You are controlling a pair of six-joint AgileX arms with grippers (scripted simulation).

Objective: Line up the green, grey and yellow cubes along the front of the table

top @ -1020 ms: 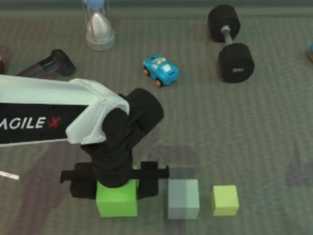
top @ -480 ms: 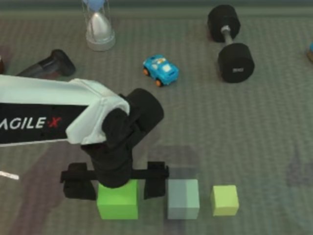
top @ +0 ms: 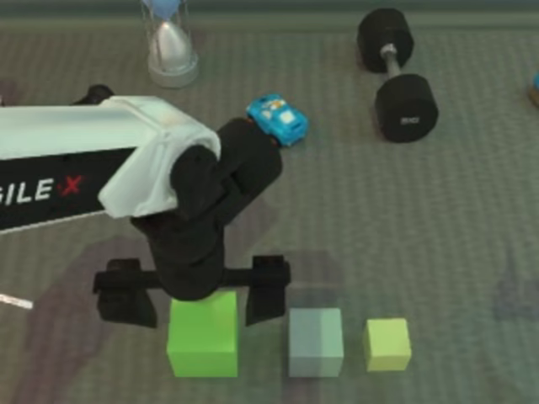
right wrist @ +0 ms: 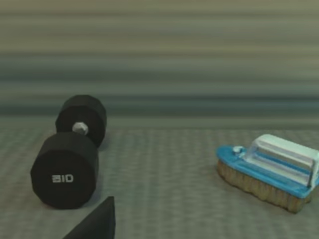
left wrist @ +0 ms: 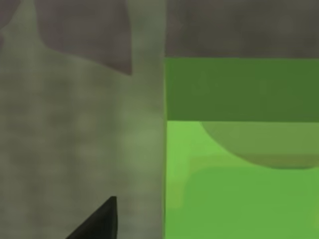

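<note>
Left gripper [top: 192, 293] hangs just behind the green cube [top: 203, 334], fingers spread wide and clear of it, nothing held! The cube sits on the table [top: 438, 252] along the near edge, grey cube [top: 316, 342] just to its right, then the yellow cube [top: 386, 344].

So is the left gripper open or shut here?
Open: the left gripper has fingers spread wider than the green cube, not touching it.
</note>
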